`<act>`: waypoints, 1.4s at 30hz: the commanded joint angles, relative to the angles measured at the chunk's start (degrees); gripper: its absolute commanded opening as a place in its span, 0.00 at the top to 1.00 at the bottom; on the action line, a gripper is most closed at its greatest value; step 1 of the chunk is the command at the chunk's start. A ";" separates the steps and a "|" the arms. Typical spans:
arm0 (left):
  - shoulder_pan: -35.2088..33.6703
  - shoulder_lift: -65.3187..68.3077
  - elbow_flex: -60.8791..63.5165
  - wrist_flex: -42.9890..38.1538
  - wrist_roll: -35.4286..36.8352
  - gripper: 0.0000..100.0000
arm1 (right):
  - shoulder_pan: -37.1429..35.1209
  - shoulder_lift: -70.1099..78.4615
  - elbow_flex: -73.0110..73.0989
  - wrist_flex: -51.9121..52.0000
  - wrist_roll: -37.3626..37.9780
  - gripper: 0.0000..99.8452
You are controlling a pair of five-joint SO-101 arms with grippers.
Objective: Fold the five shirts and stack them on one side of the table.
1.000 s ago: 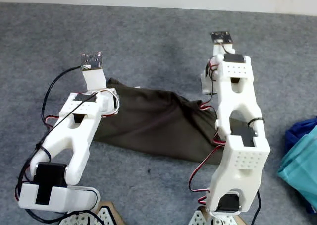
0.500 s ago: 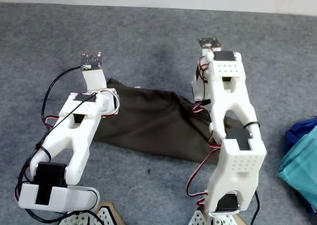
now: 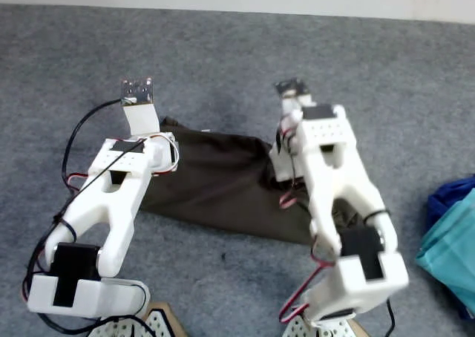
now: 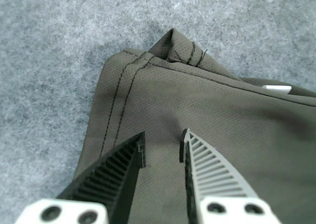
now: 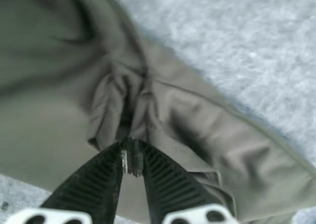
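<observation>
olive shirt (image 3: 215,181) | long axis left-right | right gripper (image 5: 132,157) apparently pinching fold

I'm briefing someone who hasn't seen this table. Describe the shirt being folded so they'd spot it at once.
On the grey table, the dark shirt lies spread in the middle. One corner is under the open left gripper, and a bunched fold is pinched in the right gripper. It is dark olive-brown, unlike the blue and teal cloth heaped off to the right arm's side.
</observation>
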State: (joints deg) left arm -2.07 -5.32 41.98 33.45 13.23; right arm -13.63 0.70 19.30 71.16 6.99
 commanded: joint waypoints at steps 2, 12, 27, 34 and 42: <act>0.66 -0.13 -1.54 -0.70 -0.70 0.86 | -0.75 -11.12 9.45 -4.79 -0.18 0.99; 0.66 -0.13 -1.54 -0.70 -0.70 0.86 | 0.04 -18.77 18.95 -9.71 0.00 0.99; 0.13 -0.13 -1.63 -0.70 -0.70 0.86 | 4.00 -11.82 7.87 -17.89 1.14 0.99; 0.13 -0.13 -1.63 -0.70 -0.70 0.86 | 5.41 -1.98 4.88 -19.82 1.14 0.99; 0.13 -0.13 -1.63 -0.70 -0.70 0.86 | 2.77 -1.63 8.22 -16.66 1.14 0.99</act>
State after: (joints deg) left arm -2.07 -5.32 41.98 33.45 13.23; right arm -9.58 -0.70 27.21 55.08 7.43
